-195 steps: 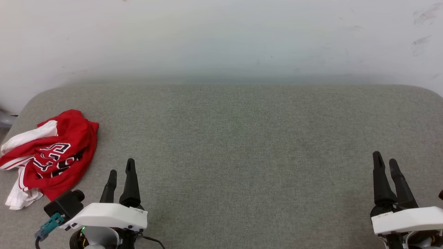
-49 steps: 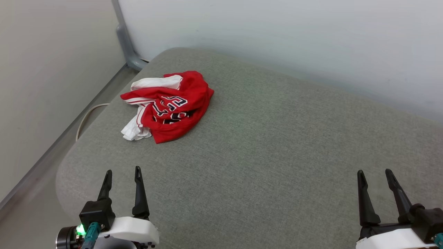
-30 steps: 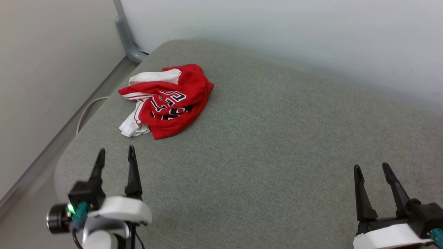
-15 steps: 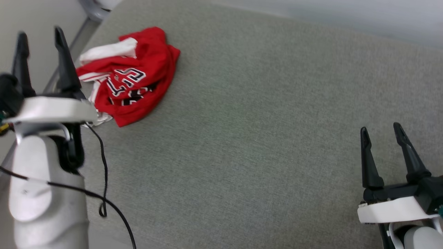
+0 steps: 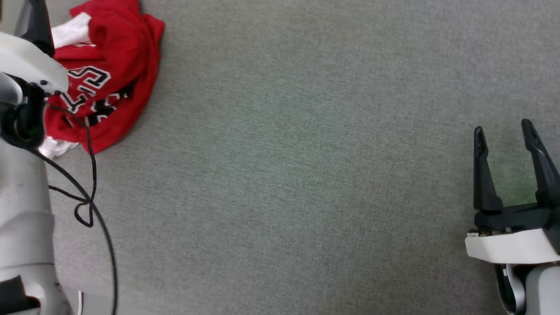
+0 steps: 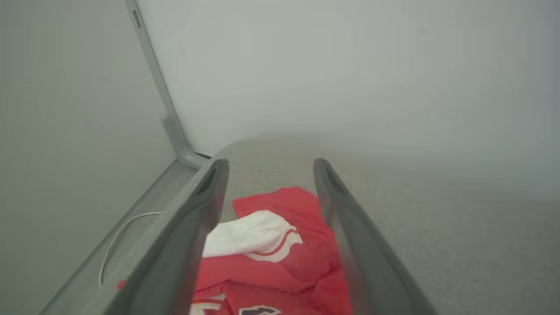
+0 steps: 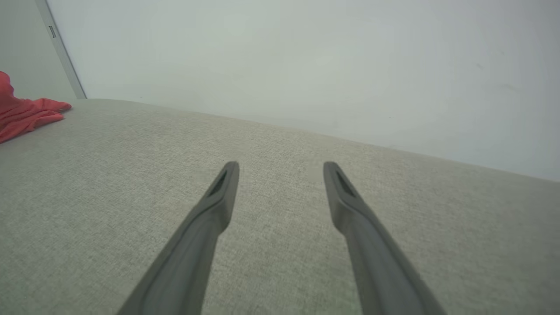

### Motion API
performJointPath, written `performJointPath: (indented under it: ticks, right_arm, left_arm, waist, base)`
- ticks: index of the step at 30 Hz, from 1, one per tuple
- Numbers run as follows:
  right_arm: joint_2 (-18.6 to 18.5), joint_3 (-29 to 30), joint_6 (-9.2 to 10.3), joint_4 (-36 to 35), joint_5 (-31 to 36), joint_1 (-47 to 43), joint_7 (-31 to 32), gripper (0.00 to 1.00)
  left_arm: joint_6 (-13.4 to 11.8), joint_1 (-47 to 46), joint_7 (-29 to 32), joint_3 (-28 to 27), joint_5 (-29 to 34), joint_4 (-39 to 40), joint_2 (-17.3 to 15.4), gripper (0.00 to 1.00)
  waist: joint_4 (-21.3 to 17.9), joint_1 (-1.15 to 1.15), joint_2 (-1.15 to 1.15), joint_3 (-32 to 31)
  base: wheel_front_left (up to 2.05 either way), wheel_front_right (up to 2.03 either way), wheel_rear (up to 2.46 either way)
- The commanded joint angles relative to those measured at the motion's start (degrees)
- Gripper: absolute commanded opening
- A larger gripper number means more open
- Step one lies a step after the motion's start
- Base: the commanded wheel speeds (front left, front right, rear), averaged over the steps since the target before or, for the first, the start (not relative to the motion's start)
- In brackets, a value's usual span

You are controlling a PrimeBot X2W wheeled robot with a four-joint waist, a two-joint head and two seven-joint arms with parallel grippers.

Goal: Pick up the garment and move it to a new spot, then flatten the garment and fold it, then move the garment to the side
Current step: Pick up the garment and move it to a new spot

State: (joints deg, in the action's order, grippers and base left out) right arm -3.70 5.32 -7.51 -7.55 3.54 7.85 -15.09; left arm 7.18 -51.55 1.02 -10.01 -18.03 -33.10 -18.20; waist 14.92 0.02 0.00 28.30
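Garment (image 5: 127, 52) lies crumpled just beneath the left claw (image 6: 269, 166), whose jaws stand wide and empty, so lower onto a thick red fold before pinching.

My count: one garment (image 5: 109, 65), one tabletop (image 5: 284, 153), two tools.
I see the garment by my left tool (image 6: 267, 168), well apart from my right tool (image 5: 503, 127); the grey tabletop lies under both.

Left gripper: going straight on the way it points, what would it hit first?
Likely the white wall behind, passing over the red jersey lying just below the open jaws of the left gripper. Depth is unclear.
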Motion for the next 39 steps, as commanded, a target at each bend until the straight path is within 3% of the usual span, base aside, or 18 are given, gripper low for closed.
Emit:
performJointPath:
  ticks: [1, 10, 17, 22, 29, 30, 31, 39]
  right_arm:
    - [-0.35, 0.22, 0.04, -0.45, 0.22, 0.86, -0.12, 1.0]
    - [-1.04, 0.7, 0.04, -1.13, 0.19, 1.55, -0.12, 1.0]
    - [-1.56, 0.89, 0.04, -1.55, 0.54, 1.81, -0.12, 1.0]
    - [-1.94, 0.66, 0.04, -1.66, 0.47, 2.44, -0.12, 1.0]
    - [-1.83, 0.24, 0.04, -1.15, 0.22, 2.87, -0.12, 1.0]
    - [-1.77, 0.31, 0.04, -1.01, 0.17, 2.82, -0.12, 1.0]
    - [-1.47, 0.41, 0.04, -0.64, -0.03, 2.41, -0.12, 1.0]
    - [-0.26, -0.45, 0.04, 0.99, -1.02, 1.19, -0.12, 1.0]
  left_arm:
    - [0.18, -0.9, 2.69, 0.62, -1.2, -1.17, -1.0, 1.0]
    - [0.22, -1.2, 26.56, 9.72, -15.56, -4.55, -8.13, 1.0]
    - [0.23, 0.35, 38.49, 15.58, -23.03, -6.91, -11.17, 1.0]
    - [0.16, 1.41, 42.54, 18.76, -25.8, -11.2, -10.41, 1.0]
    - [0.17, 2.76, 41.73, 22.94, -28.04, -15.3, -8.64, 1.0]
    - [0.17, 2.47, 41.17, 23.73, -28.2, -15.12, -8.79, 0.43]
    - [0.17, 0.81, 38.64, 25.17, -28.87, -13.92, -10.22, 0.0]
    - [0.18, -3.88, 30.77, 30.98, -29.24, -8.47, -16.33, 0.0]
  waist:
    - [-0.7, -0.02, 0.0, 0.9]
    - [-1.66, -0.02, 0.0, 2.62]
    - [-2.33, -0.02, 0.0, 4.41]
    - [-2.83, -0.02, 0.0, 5.65]
    - [-3.63, -0.02, 0.0, 5.93]
    - [-3.61, -0.02, 0.0, 5.75]
    - [-3.47, -0.02, 0.0, 4.79]
    - [-2.93, -0.02, 0.0, -0.76]
  base:
    - [0.0, 0.0, 0.0]
    - [0.0, 0.0, 0.0]
    - [0.0, 0.0, 0.0]
    - [0.0, 0.0, 0.0]
    - [0.0, 0.0, 0.0]
    - [0.0, 0.0, 0.0]
    - [0.0, 0.0, 0.0]
    - [0.0, 0.0, 0.0]
